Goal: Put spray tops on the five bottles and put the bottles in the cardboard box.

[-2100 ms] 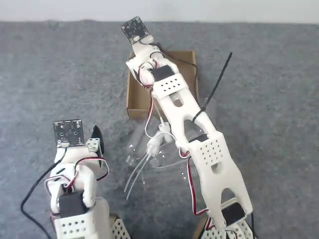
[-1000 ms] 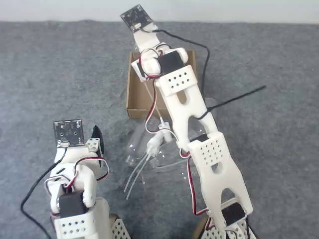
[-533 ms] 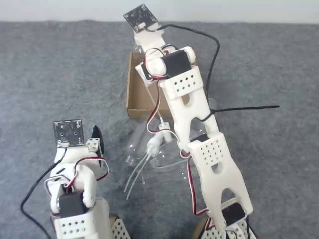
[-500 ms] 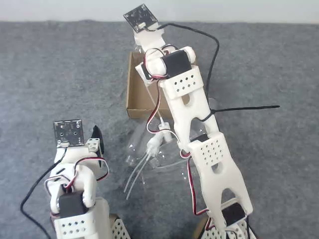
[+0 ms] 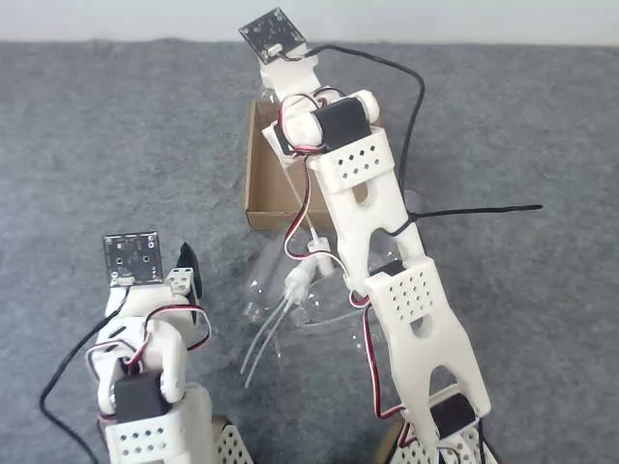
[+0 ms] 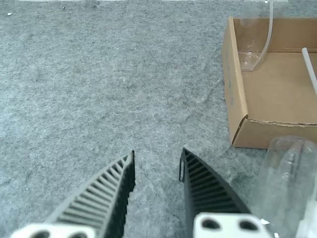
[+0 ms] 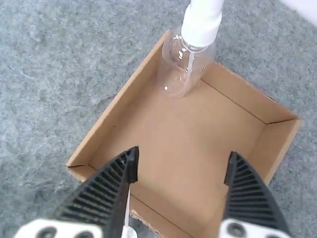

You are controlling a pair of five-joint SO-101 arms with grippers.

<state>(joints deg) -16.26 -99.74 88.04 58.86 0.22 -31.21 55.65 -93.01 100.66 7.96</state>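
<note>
A clear bottle (image 7: 182, 67) with a white spray top (image 7: 202, 19) stands upright in a far corner of the cardboard box (image 7: 198, 144). Above the box's bare floor hangs my right gripper (image 7: 182, 157), partly open with nothing between its fingers. My left gripper (image 6: 157, 161) is open and empty over the grey carpet, short of the box's (image 6: 237, 94) near corner. The same bottle's base (image 6: 249, 55) shows inside the box. More clear bottles (image 5: 269, 288) lie between the arms, with a loose white spray top (image 5: 301, 277) and its thin tubes (image 5: 259, 340) among them.
Grey carpet (image 5: 116, 145) covers the table, with open room to the left of the box and on the far right. A clear bottle (image 6: 292, 173) lies close beside the left gripper. The right arm (image 5: 387, 251) stretches over the bottles toward the box.
Between two seconds and half a second ago the right arm's wrist rose and turned above the box; since then it has kept still. The left arm has not moved.
</note>
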